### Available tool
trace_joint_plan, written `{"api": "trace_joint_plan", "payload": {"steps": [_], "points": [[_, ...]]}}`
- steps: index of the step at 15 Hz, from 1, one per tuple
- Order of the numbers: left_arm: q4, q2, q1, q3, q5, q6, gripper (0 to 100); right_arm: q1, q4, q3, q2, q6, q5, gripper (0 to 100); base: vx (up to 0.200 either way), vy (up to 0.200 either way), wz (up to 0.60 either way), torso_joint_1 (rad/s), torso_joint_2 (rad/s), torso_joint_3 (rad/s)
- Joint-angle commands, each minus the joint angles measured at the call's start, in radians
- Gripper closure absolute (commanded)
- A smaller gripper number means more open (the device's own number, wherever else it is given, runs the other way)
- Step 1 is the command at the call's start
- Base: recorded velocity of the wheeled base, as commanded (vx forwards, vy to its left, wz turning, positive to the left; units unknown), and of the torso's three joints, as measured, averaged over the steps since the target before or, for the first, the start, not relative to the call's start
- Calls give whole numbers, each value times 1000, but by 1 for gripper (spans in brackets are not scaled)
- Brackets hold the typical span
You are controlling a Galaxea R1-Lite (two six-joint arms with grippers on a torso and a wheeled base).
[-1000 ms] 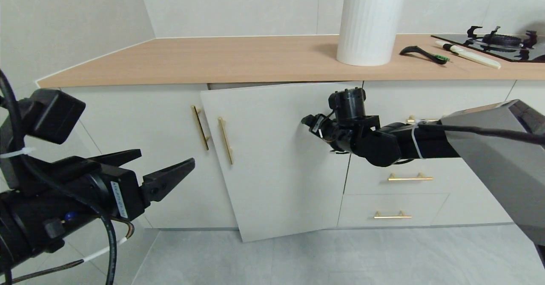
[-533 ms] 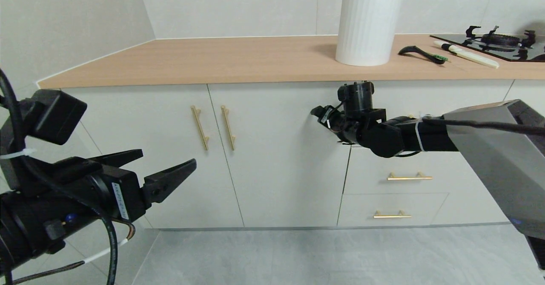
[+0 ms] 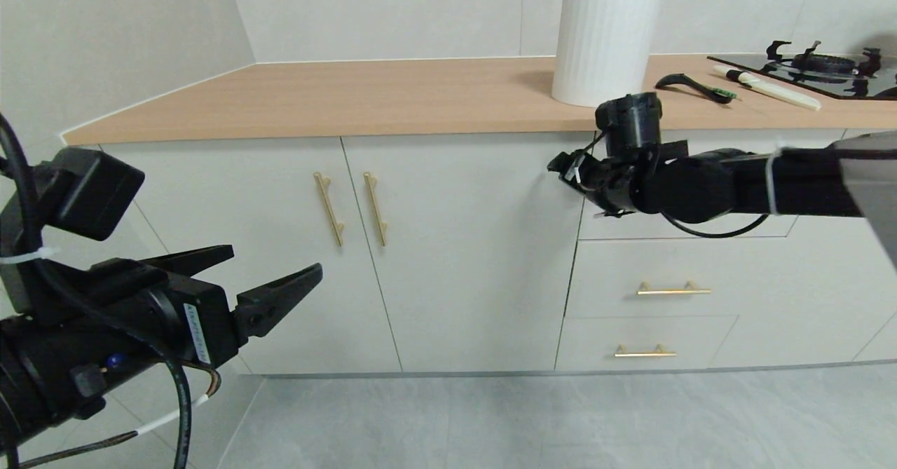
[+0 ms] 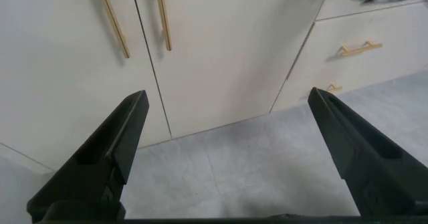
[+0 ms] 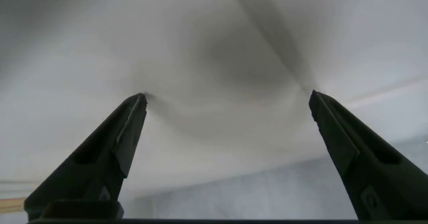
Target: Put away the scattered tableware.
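right gripper (image 3: 564,169) jaws apart | left gripper (image 3: 275,259) jaws apart | knife (image 3: 767,89), peeler (image 3: 694,87): above-right of right jaws, slanted | right arm nearer

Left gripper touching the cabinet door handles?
Apart. Left wrist view: the left gripper, jaws open, hangs well short of the gold handles, with floor showing between.
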Motion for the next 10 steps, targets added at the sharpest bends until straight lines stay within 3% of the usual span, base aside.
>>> {"api": "trace_joint_plan", "payload": {"steps": [1, 2, 3, 6, 8, 10], "points": [[-1, -21, 0, 13, 1, 28, 0, -10, 119, 160, -375, -77, -20, 0, 0, 0, 0, 0, 0, 0], [-1, -30, 0, 17, 1, 34, 0, -11, 130, 192, -424, -96, -20, 0, 0, 0, 0, 0, 0, 0], [-1, -77, 0, 52, 1, 60, 0, -30, 143, 368, -669, -219, -23, 0, 0, 0, 0, 0, 0, 0], [0, -266, 20, 200, 9, 68, 0, -135, 145, 697, -1097, -478, -22, 0, 0, 0, 0, 0, 0, 0], [3, -429, 126, 290, 26, 100, 0, -209, 180, 867, -1367, -573, -25, 0, 0, 0, 0, 0, 0, 0], [36, -591, 187, 368, 29, 115, 0, -234, 249, 974, -1576, -581, -25, 0, 0, 0, 0, 0, 0, 0]]}}
